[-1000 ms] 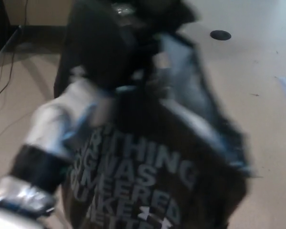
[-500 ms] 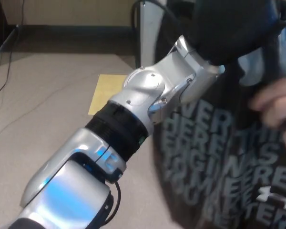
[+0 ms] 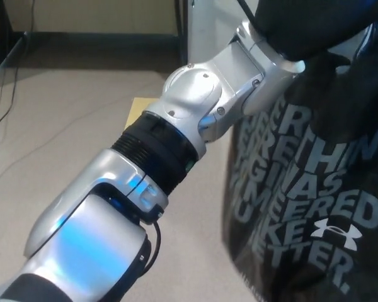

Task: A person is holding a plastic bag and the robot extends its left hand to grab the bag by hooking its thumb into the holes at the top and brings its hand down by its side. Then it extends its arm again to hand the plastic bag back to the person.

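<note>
- At picture right, hanging below the left hand: plastic bag, black and glossy, printed with large grey block lettering and a white logo; its lower edge runs out of frame.
- Left hand: black, at the top edge, the bag's top drawn up to it; grip not discernible.
- Left arm: silver shell with black joint collar, extended diagonally from lower left.
- Floor: beige, with a yellow sheet partly behind the arm.
- Right hand: out of view.

The black plastic bag on the right carries pale grey capital lettering, partly cut off: "…ERTHING", "…WAS", "…MEERED", "…ETTER.", with a white Under Armour logo beside it.
</note>
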